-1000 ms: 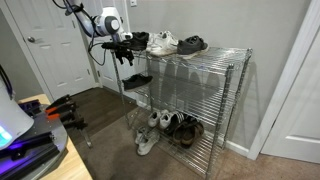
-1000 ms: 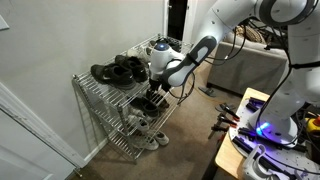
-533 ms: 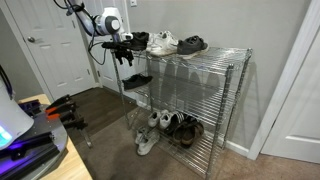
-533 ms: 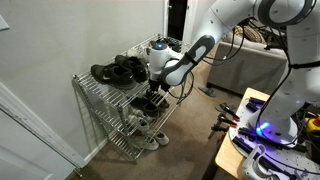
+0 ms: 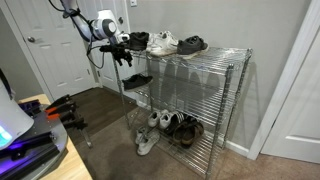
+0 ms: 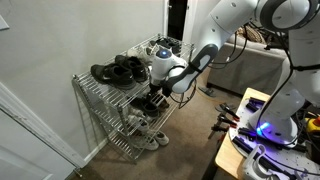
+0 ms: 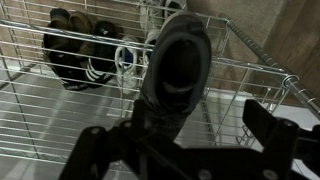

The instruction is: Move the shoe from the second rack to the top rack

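At the left end of the shelving unit (image 5: 232, 110), my gripper (image 5: 123, 55) hangs with its jaws spread wide, holding nothing. It hovers over the shoe (image 7: 178, 68) without touching it. The shoe lies on the second rack (image 7: 50, 120). Above it, the top rack (image 5: 218, 52) carries a white sneaker (image 5: 163, 43) and dark shoes (image 5: 192, 44). More shoes (image 5: 165, 128) crowd the bottom tier.

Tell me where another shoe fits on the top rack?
Free: the end of the top rack between the dark shoe and the posts. Crowded: the other end, with black shoes, white sneaker and the gripper.
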